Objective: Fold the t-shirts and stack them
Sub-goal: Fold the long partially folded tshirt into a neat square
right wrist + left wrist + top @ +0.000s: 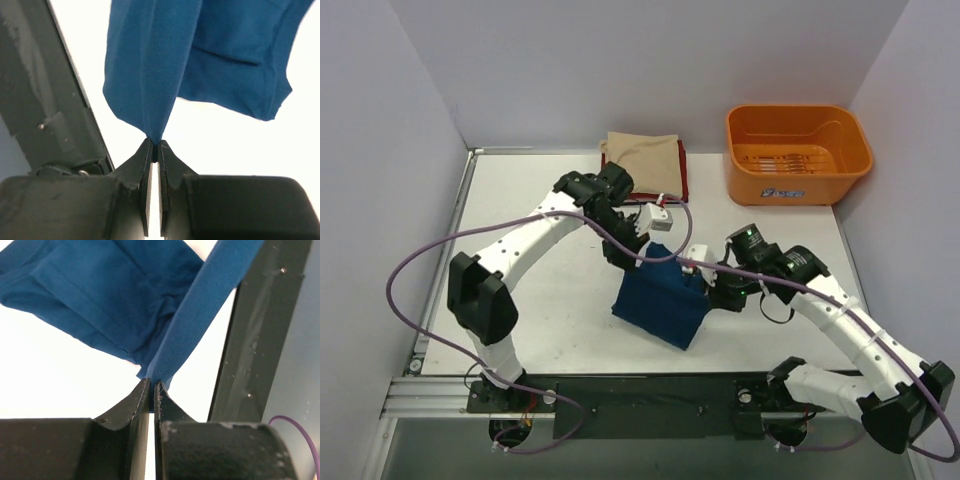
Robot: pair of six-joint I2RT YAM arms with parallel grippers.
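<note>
A dark blue t-shirt point(660, 303) hangs folded between my two grippers above the middle of the table, its lower edge near the table. My left gripper point(632, 259) is shut on its upper left corner; the cloth point(125, 305) is pinched at the fingertips point(152, 384). My right gripper point(704, 279) is shut on the upper right corner; the cloth point(150, 60) hangs from the tips point(154, 146). A folded beige shirt point(642, 160) lies on a red shirt point(683, 180) at the back. No chest print shows.
An orange plastic tub point(796, 153) stands at the back right. White walls close in the table on the left, back and right. A purple cable point(430, 260) loops from the left arm.
</note>
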